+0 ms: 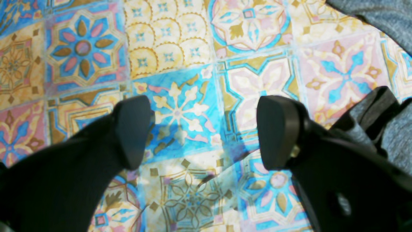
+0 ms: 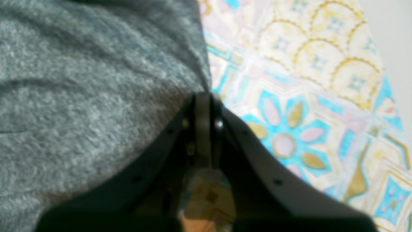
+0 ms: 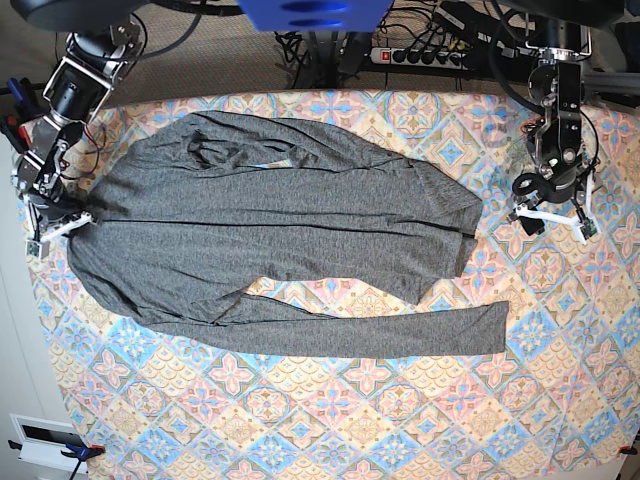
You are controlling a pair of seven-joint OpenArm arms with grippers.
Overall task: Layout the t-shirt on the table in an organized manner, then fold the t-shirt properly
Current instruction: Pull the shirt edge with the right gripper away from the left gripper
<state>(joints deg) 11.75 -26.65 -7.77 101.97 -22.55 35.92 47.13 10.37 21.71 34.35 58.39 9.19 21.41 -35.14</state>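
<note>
Dark heather-grey knit t-shirt [image 3: 270, 235] lies crumpled w/ long axis across tile-patterned tabletop [image 3: 400, 400]; right hand [image 3: 62, 226] shut tight beside its edge, left hand [image 3: 552, 208] wide, empty, just off shirt's opposite end.

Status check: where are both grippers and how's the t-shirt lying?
Left gripper open over bare table, off the t-shirt. Right gripper shut beside the t-shirt's edge. T-shirt spread out, wrinkled, not yet folded. Nothing in the way.
</note>
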